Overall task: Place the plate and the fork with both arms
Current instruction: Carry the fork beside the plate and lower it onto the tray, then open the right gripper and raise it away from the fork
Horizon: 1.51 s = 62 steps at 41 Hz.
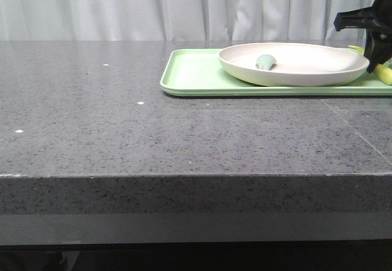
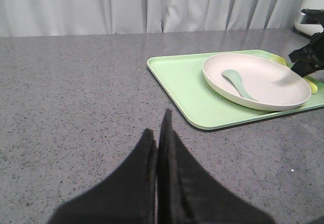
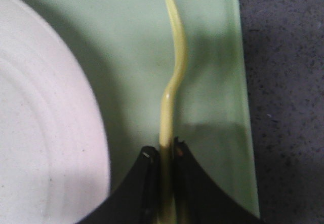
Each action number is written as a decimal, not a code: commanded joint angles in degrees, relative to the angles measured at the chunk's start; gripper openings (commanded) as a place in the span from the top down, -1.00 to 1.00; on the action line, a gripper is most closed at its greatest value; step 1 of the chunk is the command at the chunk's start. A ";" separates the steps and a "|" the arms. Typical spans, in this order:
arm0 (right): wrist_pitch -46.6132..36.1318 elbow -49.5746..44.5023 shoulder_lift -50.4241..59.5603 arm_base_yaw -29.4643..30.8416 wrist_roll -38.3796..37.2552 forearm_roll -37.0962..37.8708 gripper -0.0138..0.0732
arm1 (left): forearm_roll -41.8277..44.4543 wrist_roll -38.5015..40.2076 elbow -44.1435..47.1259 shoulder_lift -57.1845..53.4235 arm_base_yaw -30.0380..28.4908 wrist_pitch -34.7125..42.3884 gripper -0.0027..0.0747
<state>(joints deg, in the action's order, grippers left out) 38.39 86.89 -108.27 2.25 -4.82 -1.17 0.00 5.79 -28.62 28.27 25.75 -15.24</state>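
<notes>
The cream-white plate [image 1: 245, 70] sits on a light-green tray [image 1: 190, 75] at the back right of the table. In the right wrist view my right gripper [image 3: 163, 150] is shut on the handle of the pale-yellow fork [image 3: 174, 72]. The fork reaches out over the tray [image 3: 212, 57], beside the plate [image 3: 40, 133] and not touching it. The front view shows that gripper [image 1: 375, 67] at the plate's right edge, with the fork [image 1: 384, 73] below it. My left gripper [image 2: 158, 122] is shut on nothing, over bare table well to the left of the tray [image 2: 182, 87].
A sage-green spoon [image 1: 265, 61] lies inside the plate [image 2: 273, 89]. The grey stone table [image 1: 92, 118] extends left and forward of the tray. A white curtain [image 1: 122, 7] hangs behind. A white appliance [image 2: 310, 11] stands at the far right.
</notes>
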 commanded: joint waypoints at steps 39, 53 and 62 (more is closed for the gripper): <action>-1.62 1.93 14.59 1.87 -0.95 0.25 -0.02 | 0.00 -0.01 -1.57 0.19 -0.07 4.41 0.98; -2.96 -7.22 30.14 -4.71 1.20 0.25 0.83 | 0.00 -0.01 -1.57 0.19 -0.07 4.41 0.98; -4.89 -18.11 41.27 -4.87 1.44 0.25 0.84 | 0.00 -0.01 -1.57 0.19 -0.07 4.41 0.98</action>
<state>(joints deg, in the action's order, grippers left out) 38.33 70.42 -72.27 -2.66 -4.20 -1.13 0.00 5.79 -28.62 28.27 25.75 -15.24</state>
